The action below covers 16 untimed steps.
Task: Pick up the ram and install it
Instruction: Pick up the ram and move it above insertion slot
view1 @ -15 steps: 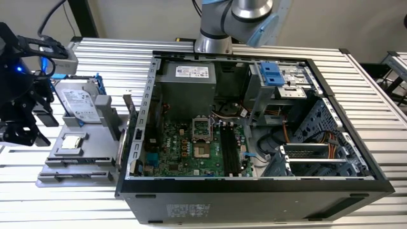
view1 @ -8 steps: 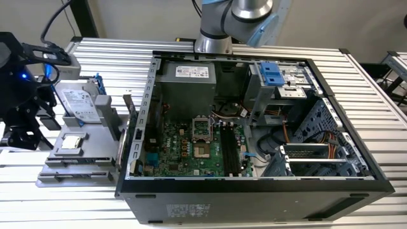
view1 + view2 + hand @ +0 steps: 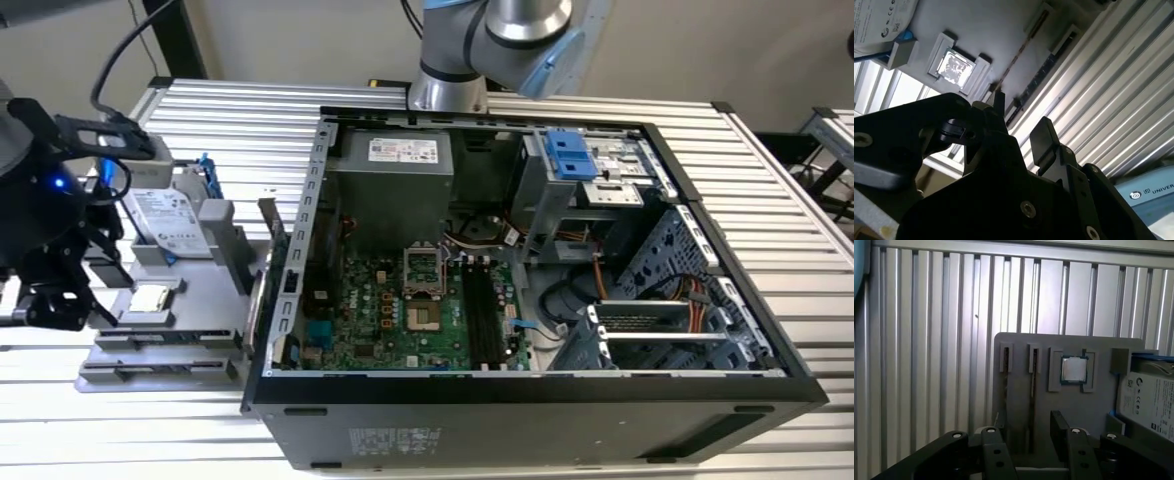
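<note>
Gripper [image 3: 1024, 424] spread (empty) near ram [image 3: 1032, 387]

Two rams [image 3: 1032, 400], one processor chip [image 3: 1074, 369], one hard drive [image 3: 1149, 400], one tray [image 3: 1019, 345], one computer case [image 3: 534, 392].

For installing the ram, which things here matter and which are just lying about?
Part of the job: thin dark ram stick standing edge-on in the grey tray; open black gripper close to it; open black computer case with green motherboard.
Lying about: boxy silver hard drive; small square silver processor chip.
</note>
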### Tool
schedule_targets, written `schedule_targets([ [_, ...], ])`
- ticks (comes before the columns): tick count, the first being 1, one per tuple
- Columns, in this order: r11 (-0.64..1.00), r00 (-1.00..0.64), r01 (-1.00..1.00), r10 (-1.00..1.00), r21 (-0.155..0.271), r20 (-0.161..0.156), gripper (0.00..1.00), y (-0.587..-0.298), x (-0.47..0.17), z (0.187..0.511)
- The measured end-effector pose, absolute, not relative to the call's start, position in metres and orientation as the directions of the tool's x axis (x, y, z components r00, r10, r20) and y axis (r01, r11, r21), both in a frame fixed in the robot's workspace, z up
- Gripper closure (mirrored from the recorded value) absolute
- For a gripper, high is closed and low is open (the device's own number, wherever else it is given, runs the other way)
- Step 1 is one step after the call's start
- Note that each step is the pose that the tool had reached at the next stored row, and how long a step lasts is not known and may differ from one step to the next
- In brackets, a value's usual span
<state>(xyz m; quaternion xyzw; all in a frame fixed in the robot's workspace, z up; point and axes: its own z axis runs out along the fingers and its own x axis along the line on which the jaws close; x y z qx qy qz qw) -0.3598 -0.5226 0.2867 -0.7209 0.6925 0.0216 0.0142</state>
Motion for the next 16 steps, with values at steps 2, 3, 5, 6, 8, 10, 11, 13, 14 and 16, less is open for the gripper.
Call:
schedule_targets([
  [2, -0.04, 0.04, -0.999, -0.998, 0.009, -0.051, 0.0, -0.524, -0.36, 0.283],
  [3, -0.04, 0.04, -0.999, -0.998, 0.009, -0.051, 0.0, -0.525, -0.36, 0.281],
  [5, -0.04, 0.039, -0.999, -0.998, 0.009, -0.051, 0.0, -0.526, -0.36, 0.278],
  [6, -0.039, 0.038, -0.999, -0.998, 0.009, -0.051, 0.0, -0.526, -0.36, 0.276],
  [8, -0.038, 0.037, -0.999, -0.998, 0.009, -0.05, 0.0, -0.527, -0.36, 0.272],
  [10, -0.036, 0.036, -0.999, -0.998, 0.009, -0.05, 0.0, -0.527, -0.36, 0.269],
  [11, -0.036, 0.035, -0.999, -0.998, 0.009, -0.05, 0.0, -0.527, -0.36, 0.267],
  [13, -0.032, 0.032, -0.999, -0.998, 0.01, -0.048, 0.0, -0.527, -0.36, 0.264],
  [14, -0.03, 0.03, -0.999, -0.998, 0.01, -0.047, 0.0, -0.528, -0.36, 0.263],
  [16, -0.026, 0.025, -1.0, -0.999, 0.01, -0.045, 0.0, -0.528, -0.36, 0.259],
])
